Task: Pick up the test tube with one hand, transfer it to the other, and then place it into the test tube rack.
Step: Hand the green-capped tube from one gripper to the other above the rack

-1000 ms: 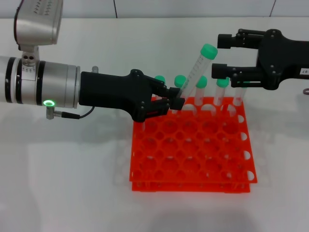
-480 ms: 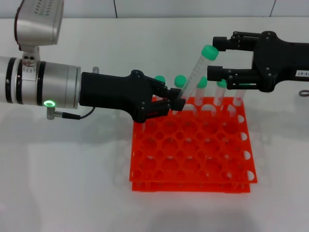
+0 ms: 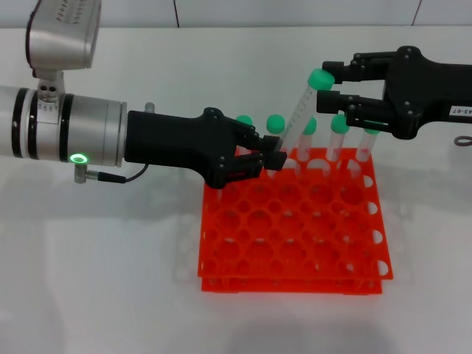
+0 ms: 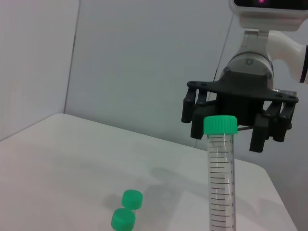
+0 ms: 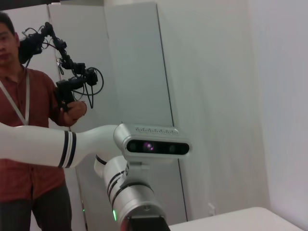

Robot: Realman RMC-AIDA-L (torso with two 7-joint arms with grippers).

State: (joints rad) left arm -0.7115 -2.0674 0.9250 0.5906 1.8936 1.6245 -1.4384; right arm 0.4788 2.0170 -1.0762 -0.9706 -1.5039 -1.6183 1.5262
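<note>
Above the far left part of the test tube rack (image 3: pixel 293 221), the left gripper (image 3: pixel 271 160) clamps the lower end of the test tube (image 3: pixel 299 118), which leans up and to the right with its green cap at the top. Compared with one second ago, the right gripper (image 3: pixel 332 81) has barely moved, but its fingers are closing. Its spread fingers, previously already close beside the tube, now bracket the cap, one finger on the far side and one on the near side. No contact between the fingers and the tube can be confirmed. The left wrist view shows the same arrangement: the right gripper stands directly behind the cap with its fingers apart. The tube's position and tilt are nearly unchanged.

Judgement: the handover is at the pre-grasp stage. The receiving fingers must close on the tube just below the cap before the left gripper releases. Other capped tubes (image 3: pixel 340 137) stand in the rack's far row, close behind the transfer point.
</note>
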